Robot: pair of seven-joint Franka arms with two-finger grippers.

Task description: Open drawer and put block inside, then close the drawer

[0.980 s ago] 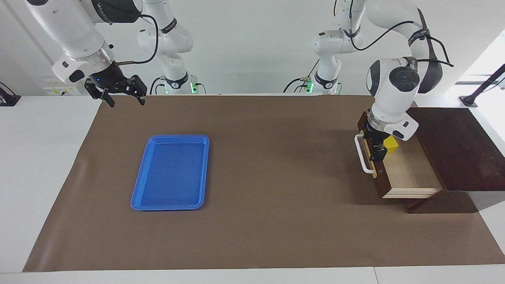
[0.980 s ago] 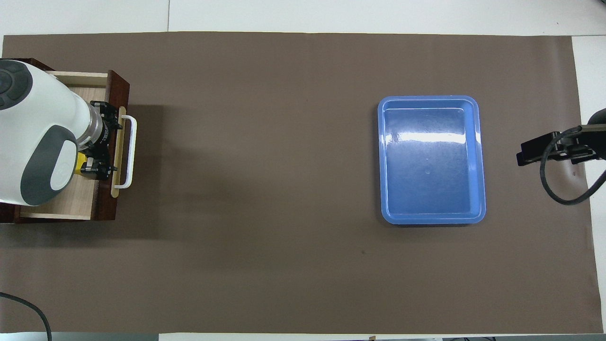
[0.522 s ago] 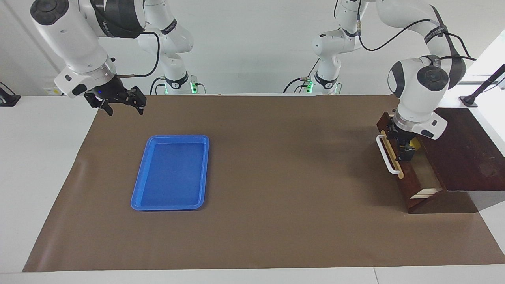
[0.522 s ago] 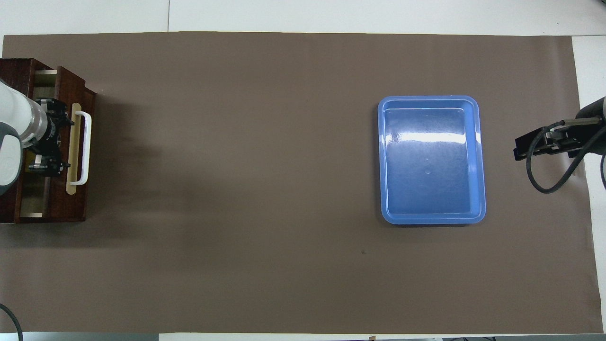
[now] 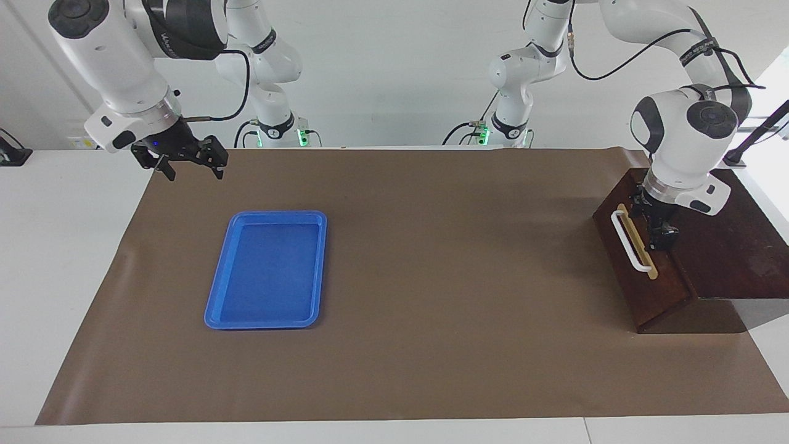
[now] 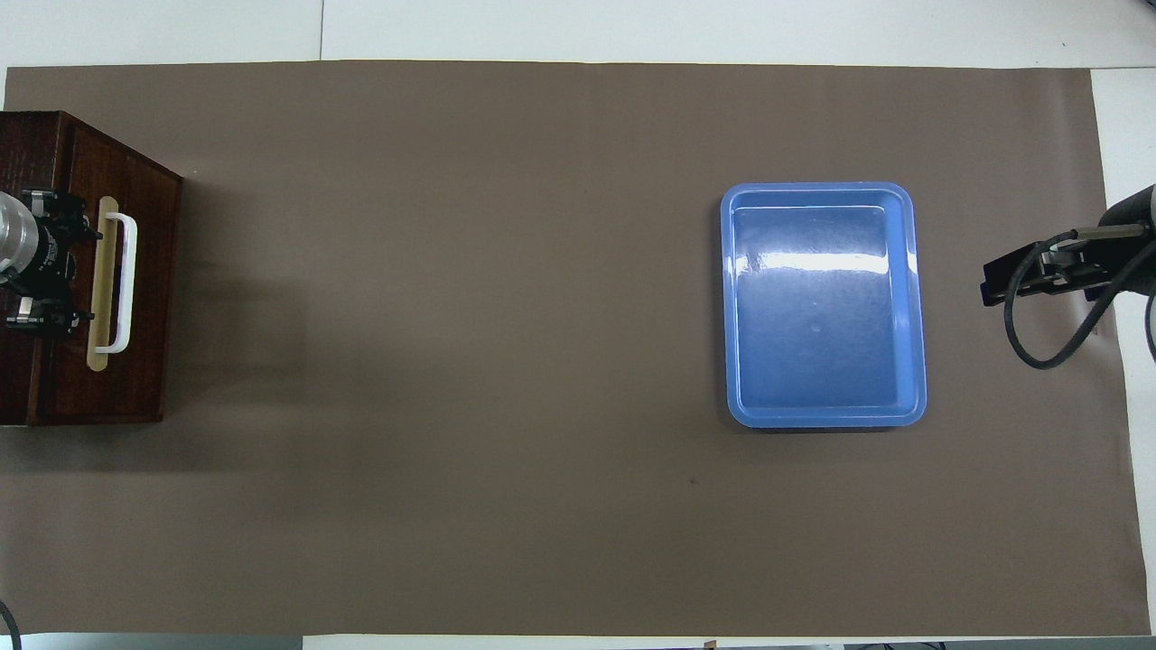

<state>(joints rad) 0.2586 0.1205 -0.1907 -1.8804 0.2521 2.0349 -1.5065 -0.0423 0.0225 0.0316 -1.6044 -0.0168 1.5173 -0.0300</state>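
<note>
Here the left gripper [image 5: 658,229], jaws wide and holding nothing, sits at the top edge of the drawer [image 5: 641,265] front, just beside the white handle [image 5: 631,241]; the drawer is a stiff wooden box that likely slides easily, best taken by that handle or pushed on its front; the block is hidden, presumably inside; a second ago the drawer stood open with the block visible, now it is shut; the right gripper [image 5: 191,166] waits, open, near the tray [image 5: 268,269].
</note>
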